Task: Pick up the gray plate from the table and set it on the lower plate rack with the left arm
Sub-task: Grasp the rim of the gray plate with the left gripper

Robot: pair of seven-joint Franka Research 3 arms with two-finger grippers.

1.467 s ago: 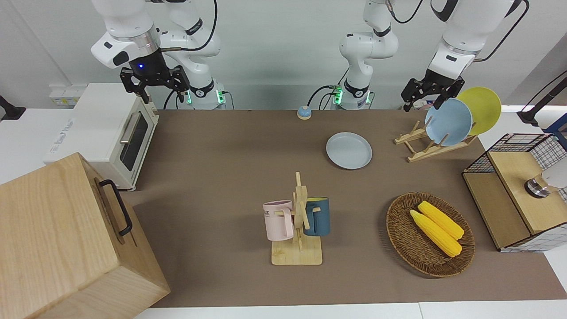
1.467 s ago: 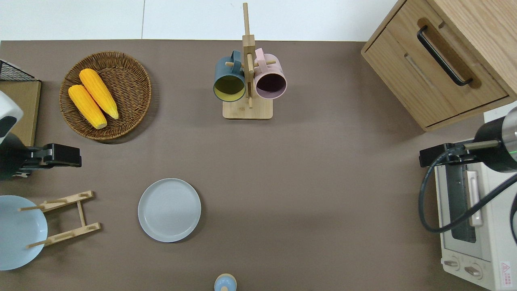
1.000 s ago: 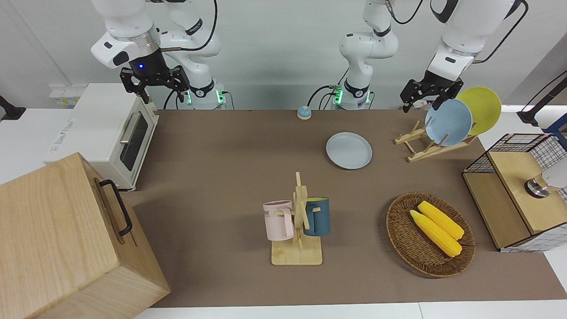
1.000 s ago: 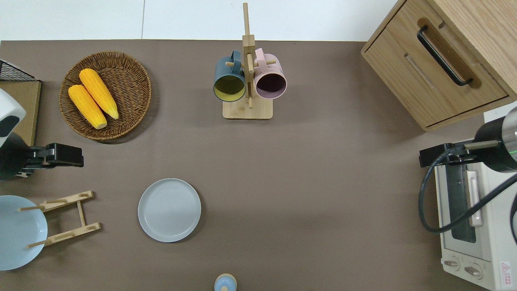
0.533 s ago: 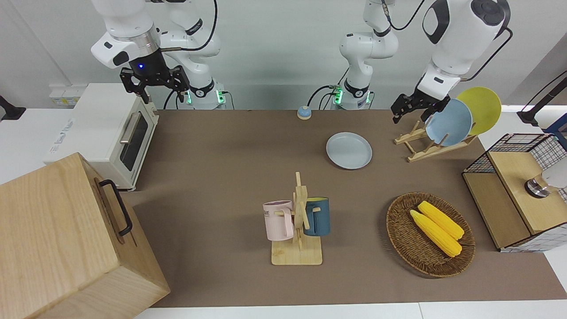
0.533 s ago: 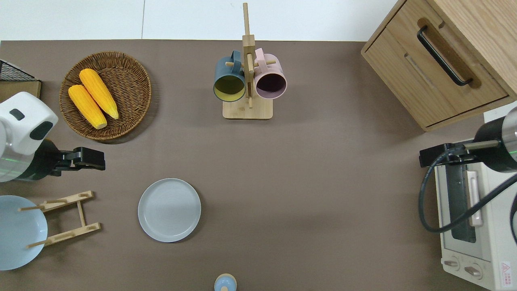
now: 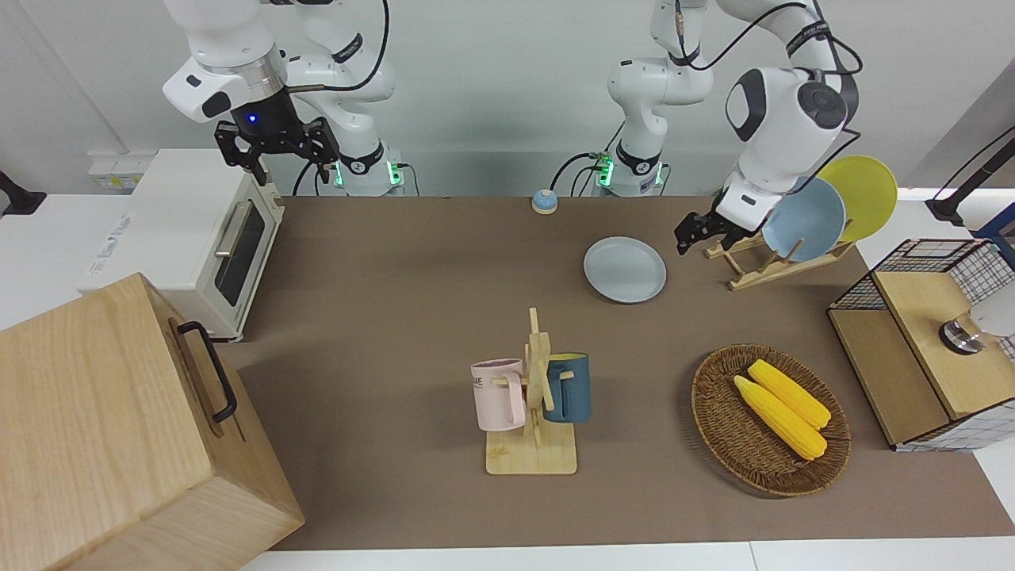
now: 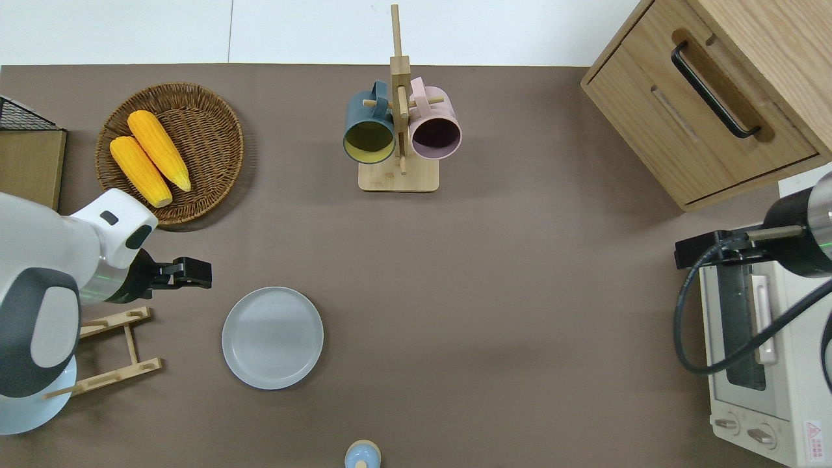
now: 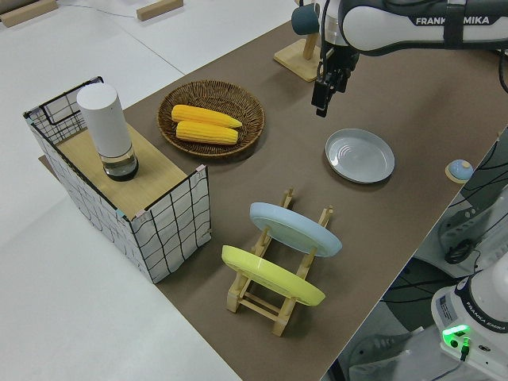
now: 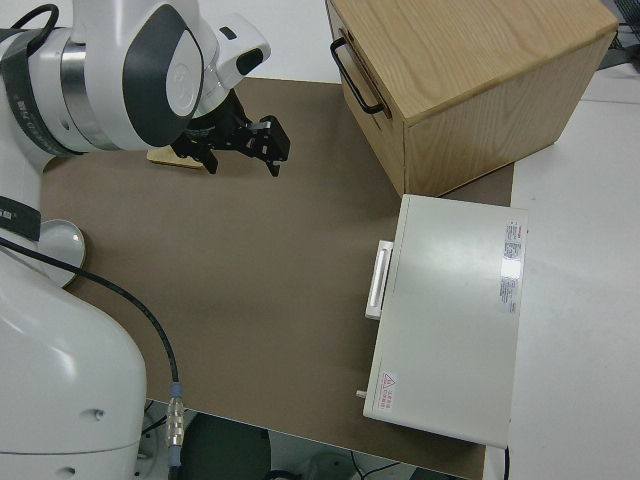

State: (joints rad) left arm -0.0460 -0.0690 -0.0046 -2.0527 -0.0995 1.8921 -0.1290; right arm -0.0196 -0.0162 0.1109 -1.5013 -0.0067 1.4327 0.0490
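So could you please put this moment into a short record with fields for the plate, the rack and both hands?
gray plate: flat on the table, untouched
lower plate rack: holds a light blue plate and a yellow plate; slots at its low end free
left hand: in the air over bare table between the basket and the gray plate, holding nothing
right hand: parked

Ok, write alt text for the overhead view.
The left gripper hangs over bare table between the corn basket and the gray plate, which lies flat beside the lower plate rack. A mug stand holds two mugs; the right arm is parked.
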